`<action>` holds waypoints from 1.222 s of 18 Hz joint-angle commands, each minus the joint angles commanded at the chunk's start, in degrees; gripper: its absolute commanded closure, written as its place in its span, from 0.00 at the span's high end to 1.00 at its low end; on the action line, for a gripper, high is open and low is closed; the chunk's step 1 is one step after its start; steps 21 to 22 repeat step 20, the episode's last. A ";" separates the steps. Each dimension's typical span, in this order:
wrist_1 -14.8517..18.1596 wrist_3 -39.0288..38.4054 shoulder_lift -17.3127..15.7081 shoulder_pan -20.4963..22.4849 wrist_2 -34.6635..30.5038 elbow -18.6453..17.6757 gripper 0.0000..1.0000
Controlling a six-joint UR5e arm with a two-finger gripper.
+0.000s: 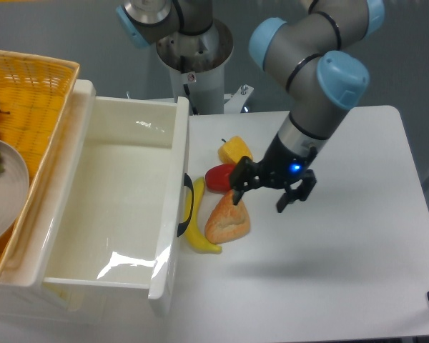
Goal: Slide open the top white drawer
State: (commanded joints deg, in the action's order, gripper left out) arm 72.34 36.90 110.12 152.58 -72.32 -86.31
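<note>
The top white drawer (114, 207) stands pulled far out of the cabinet, its glossy inside bare. A curved black handle (186, 206) sits on its front face at the right. My gripper (263, 196) hangs open above the table, well right of the handle and just right of the toy food, with nothing between its fingers (287, 200).
A banana (197, 230), an orange bread-like piece (227, 222), a red pepper (219, 177) and a yellow piece (234, 149) lie beside the drawer front. A yellow wicker basket (36, 86) with a plate (7, 193) sits on top at left. The white table (343, 250) spreads right.
</note>
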 joint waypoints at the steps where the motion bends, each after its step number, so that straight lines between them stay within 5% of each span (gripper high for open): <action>1: -1.23 1.31 0.62 0.00 -0.80 -0.09 1.00; 11: -2.73 33.38 4.84 2.81 -14.42 -0.61 1.00; 22: -6.25 40.69 8.97 2.72 -20.67 0.00 1.00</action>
